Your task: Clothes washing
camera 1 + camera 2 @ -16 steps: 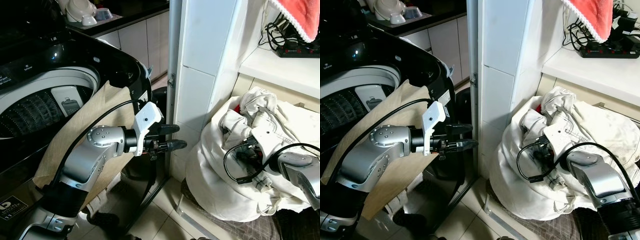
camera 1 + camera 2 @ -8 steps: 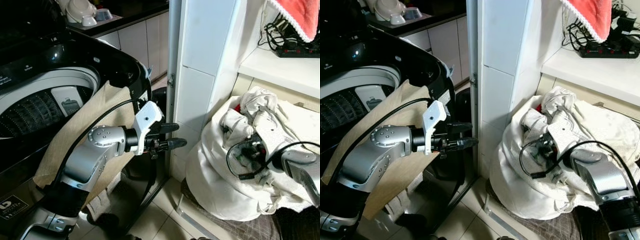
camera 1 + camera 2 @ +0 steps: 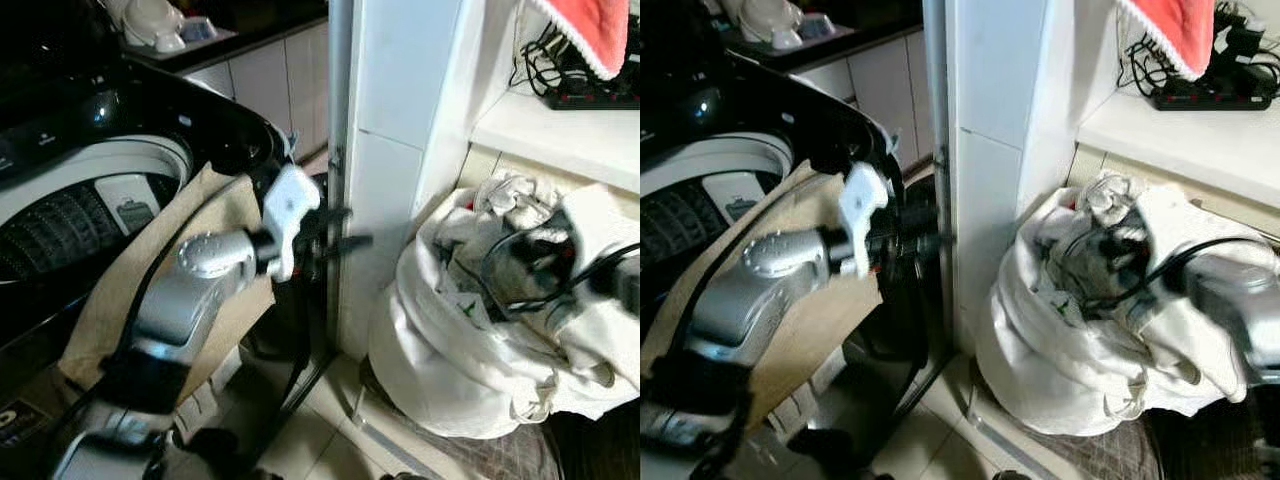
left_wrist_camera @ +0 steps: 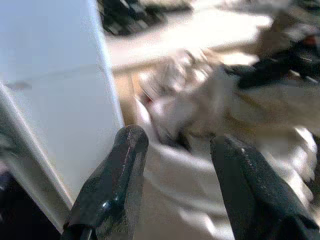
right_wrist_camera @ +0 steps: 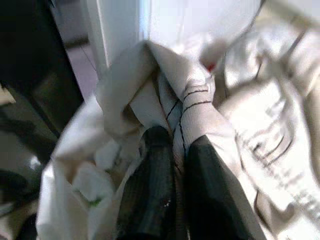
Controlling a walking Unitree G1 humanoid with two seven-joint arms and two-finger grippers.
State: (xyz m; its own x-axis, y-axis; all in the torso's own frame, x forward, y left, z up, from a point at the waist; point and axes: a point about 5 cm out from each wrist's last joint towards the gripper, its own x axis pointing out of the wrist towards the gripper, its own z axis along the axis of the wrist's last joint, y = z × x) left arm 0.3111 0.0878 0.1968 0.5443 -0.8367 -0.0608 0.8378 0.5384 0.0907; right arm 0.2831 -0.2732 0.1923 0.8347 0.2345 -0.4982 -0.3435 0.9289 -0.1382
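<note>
1. I am watching the white laundry bag [image 3: 470,350] sitting on a dark plaid surface beside the white tiled pillar [image 3: 400,150], right of the washing machine [image 3: 90,180].
2. My right gripper [image 5: 172,170] is pinching a fold of line-printed white cloth [image 5: 200,115] at the bag's top.
3. Since a second ago, that gripper is sitting higher and lifting the cloth with it; both eye views are blurring.
4. My left gripper [image 4: 177,150], fingers spread, is hanging before the pillar, beside the tan cloth [image 3: 140,270] draped over the machine.
5. No writing is legible.
</note>
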